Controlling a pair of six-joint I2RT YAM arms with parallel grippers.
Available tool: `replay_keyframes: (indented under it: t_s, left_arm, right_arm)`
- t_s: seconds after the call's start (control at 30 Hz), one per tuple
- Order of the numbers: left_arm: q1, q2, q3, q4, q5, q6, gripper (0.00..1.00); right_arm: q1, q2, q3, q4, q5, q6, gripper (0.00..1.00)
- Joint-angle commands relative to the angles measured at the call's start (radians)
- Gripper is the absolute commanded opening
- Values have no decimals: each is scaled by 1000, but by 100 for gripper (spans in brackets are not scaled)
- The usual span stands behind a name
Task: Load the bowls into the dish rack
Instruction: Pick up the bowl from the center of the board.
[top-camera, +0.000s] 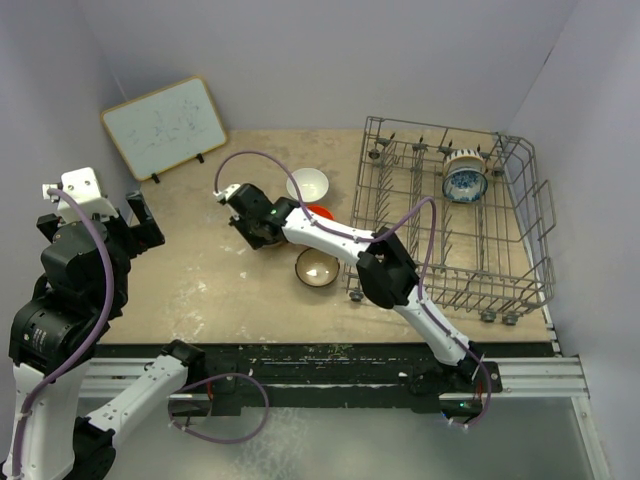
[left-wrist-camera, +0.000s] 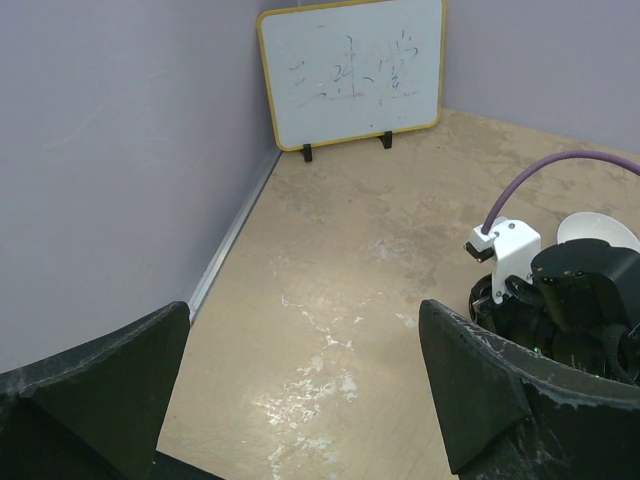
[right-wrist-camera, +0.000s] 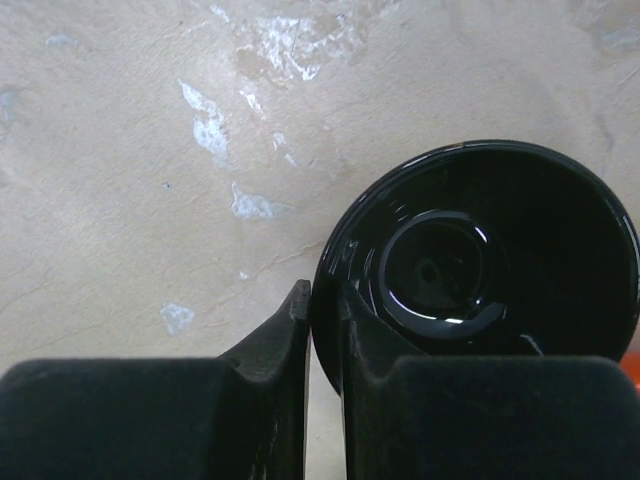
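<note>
Even, soft overhead light, shadows faint; the glossy black bowl (right-wrist-camera: 480, 270) carries curved white highlights; pale sheen on the table (left-wrist-camera: 330, 390); the right gripper (right-wrist-camera: 321, 293) looms dark and soft-focused; overhead view sharp.

six bowls in view: one white bowl (top-camera: 307, 184) at 12 o'clock of the cluster, one orange-red bowl (top-camera: 322, 211), one brown bowl (top-camera: 317, 268) at 6 o'clock, one black bowl (right-wrist-camera: 480, 265) at 9 o'clock, and one blue-and-white bowl (top-camera: 465, 182) and one cream bowl inside the one dish rack (top-camera: 528, 200). one whiteboard (top-camera: 165, 125). two arms: left arm (top-camera: 62, 290) and right arm (top-camera: 335, 237).
</note>
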Motion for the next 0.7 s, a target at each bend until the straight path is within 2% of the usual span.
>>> replay_keyframes:
  t_s: [0.0,0.13,0.27,0.33,0.57,0.67]
  left_arm:
    - [-2,0,-3,6,-17,-19,99]
    - [-2,0,-6,9,-16,-21,99]
    - [-2,1,-8,14,-14,-21,99]
    - [-2,3,-8,17,-13,-20,99]
    - [-1,-7,-6,20,-12,-20,99]
    - [-1,-14,-1,17,-12,-20,99]
  right_arm:
    - [3,-16,10,24,45,-6,12]
    - [3,-38,1,39,24,-12,4]
    - [3,-152,-82,141,-58,-1,0]
    - [3,-225,-131,206,-152,25,0]
    - [-21,-377,-178,359,-305,103,0]
    - [-55,-447,-246,488,-408,171,0]
